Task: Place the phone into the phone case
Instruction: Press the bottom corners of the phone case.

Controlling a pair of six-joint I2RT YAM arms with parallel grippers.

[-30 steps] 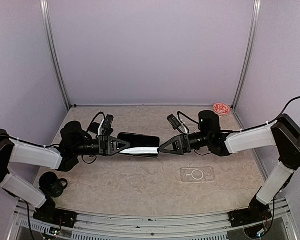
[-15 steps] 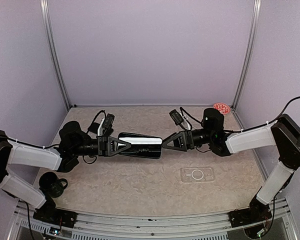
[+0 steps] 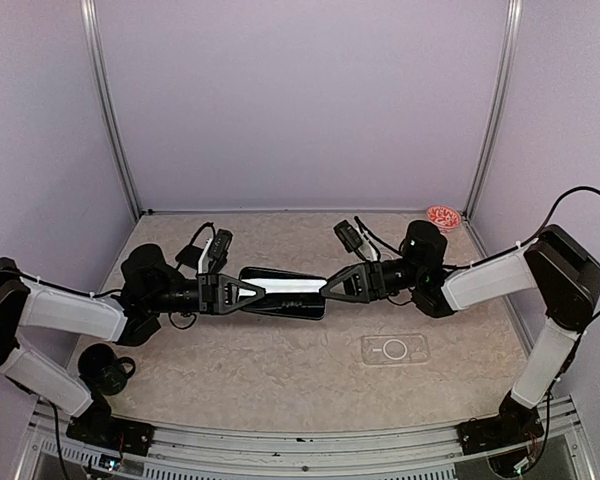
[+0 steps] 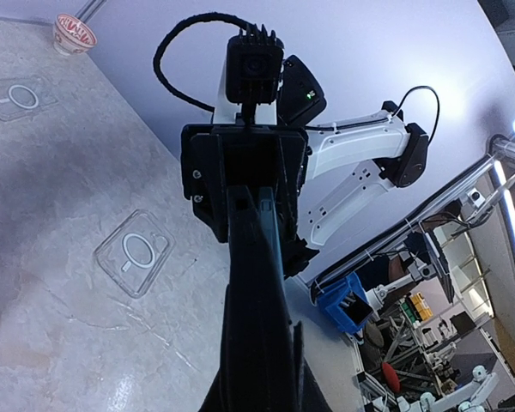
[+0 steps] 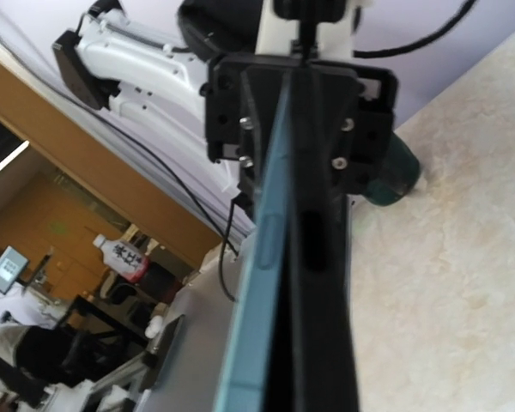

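aloft, left claw [image 3: 254,291] clamped on phone [image 3: 286,296], right claw [image 3: 327,290] part-open around its other end, grip unclear

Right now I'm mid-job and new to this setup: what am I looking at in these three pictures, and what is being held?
You are seeing two robot arms bolted at the table's near edge, each ending in a two-finger claw. The wide picture comes from a fixed camera above and behind them. The other two come from a camera on each wrist, looking along that arm's own fingers.

The left claw is shut on one end of a dark phone, held between the two arms. The right claw sits at the phone's other end, but I cannot tell whether it has clamped.

On the table lie a clear phone case, near the right arm, and a small red bowl in the far right corner.
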